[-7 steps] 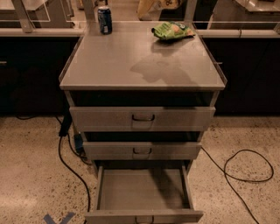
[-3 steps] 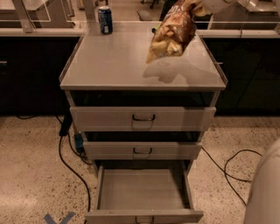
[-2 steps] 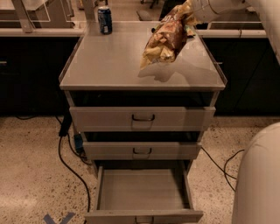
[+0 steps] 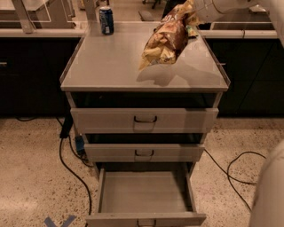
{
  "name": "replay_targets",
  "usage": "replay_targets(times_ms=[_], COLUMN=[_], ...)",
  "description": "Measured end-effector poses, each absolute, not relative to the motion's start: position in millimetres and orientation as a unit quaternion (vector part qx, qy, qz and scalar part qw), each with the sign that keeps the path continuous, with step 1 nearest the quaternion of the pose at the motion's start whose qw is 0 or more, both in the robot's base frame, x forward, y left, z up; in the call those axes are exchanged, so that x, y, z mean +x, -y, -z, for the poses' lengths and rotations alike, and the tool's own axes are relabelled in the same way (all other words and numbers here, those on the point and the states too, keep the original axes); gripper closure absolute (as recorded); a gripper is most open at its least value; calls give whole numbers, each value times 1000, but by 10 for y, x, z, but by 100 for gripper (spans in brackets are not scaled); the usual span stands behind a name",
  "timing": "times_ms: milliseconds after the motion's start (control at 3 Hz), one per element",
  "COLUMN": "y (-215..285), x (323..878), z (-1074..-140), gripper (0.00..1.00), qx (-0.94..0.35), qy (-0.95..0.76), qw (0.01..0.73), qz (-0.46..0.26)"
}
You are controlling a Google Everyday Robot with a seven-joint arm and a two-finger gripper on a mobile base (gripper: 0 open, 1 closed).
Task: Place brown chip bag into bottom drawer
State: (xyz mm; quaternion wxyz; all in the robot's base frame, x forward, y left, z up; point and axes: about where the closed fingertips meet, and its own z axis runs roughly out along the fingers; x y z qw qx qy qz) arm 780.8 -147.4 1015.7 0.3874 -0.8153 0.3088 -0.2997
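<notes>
The brown chip bag (image 4: 167, 39) hangs in the air above the right half of the cabinet top (image 4: 111, 66), its shadow falling on the surface below. My gripper (image 4: 191, 9) is shut on the bag's upper end, at the top of the view, with the white arm reaching in from the upper right. The bottom drawer (image 4: 144, 191) is pulled open near the floor, and its flat grey tray holds nothing. The two drawers above it are shut.
A blue can (image 4: 106, 20) stands at the back left of the cabinet top. A sliver of green bag (image 4: 192, 31) shows behind the brown bag. Cables (image 4: 235, 170) lie on the floor on both sides. My white body (image 4: 268, 195) fills the lower right corner.
The arm came in from the right holding the brown bag. Over the last second the bag has moved left and toward the cabinet's front.
</notes>
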Motion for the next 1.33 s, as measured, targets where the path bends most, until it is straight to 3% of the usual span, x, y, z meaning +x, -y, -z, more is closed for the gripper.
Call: replay_targets(times_ms=[1333], y=[1177], x=[6617], z=[-10300], gripper=[100], qx=[-817], qy=[-321], qw=[386], qz=[283])
